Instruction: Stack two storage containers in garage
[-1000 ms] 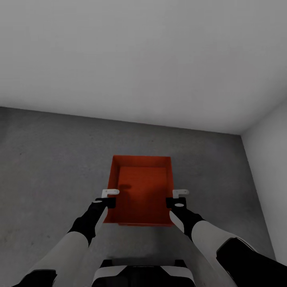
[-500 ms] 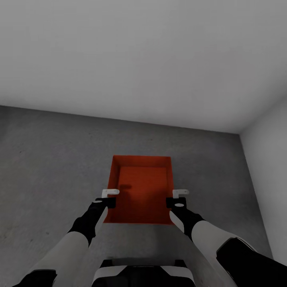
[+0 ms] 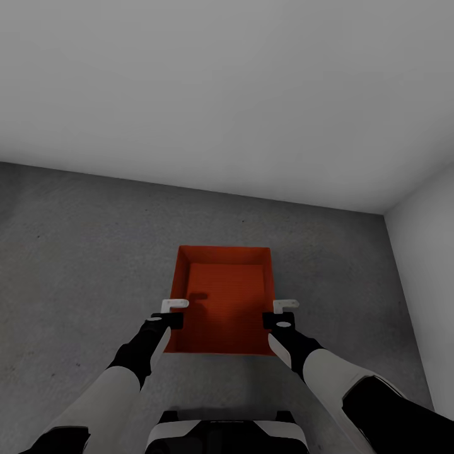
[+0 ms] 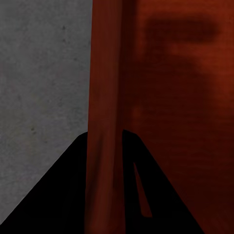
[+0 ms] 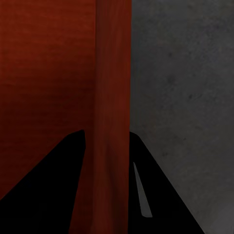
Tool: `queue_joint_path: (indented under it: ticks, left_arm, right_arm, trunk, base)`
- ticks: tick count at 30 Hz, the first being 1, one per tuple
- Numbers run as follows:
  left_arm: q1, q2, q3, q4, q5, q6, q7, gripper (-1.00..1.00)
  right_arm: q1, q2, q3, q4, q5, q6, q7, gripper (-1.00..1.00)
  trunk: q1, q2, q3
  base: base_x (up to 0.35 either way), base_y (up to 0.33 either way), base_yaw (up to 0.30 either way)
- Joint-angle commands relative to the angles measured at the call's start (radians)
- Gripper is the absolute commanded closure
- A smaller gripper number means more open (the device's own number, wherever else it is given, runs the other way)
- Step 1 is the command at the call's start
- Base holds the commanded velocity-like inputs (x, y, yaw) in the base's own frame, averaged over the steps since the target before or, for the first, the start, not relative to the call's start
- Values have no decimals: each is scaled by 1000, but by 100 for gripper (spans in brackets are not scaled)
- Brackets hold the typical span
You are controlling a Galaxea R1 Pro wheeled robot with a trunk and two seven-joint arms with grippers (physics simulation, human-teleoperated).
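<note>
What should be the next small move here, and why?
Probably lower the storage container gently toward the other container. The left gripper and right gripper each have jaws astride a side wall, and it hangs over the other container, hidden beneath it, near the wall corner; contact between the two cannot be told.

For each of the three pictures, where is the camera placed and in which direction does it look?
Head view: on the robot's head, looking forward and down at the storage container, the floor and grey walls; both arms, left gripper and right gripper show.
Left wrist view: on the left arm, looking along its dark fingers astride a container wall.
Right wrist view: the same on the right arm; fingers astride the opposite wall.
Shared: all see the container and floor.
</note>
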Motion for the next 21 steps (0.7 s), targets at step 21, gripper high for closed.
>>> queue_joint_path:
  ticks: [21]
  left_arm:
    - [0,-37,16,0,-1,7,-2,100]
  right_arm:
    - [-1,9,-19,-3,18,-11,-1,100]
  trunk:
    - [0,-1,-1]
  base:
    - [0,0,0]
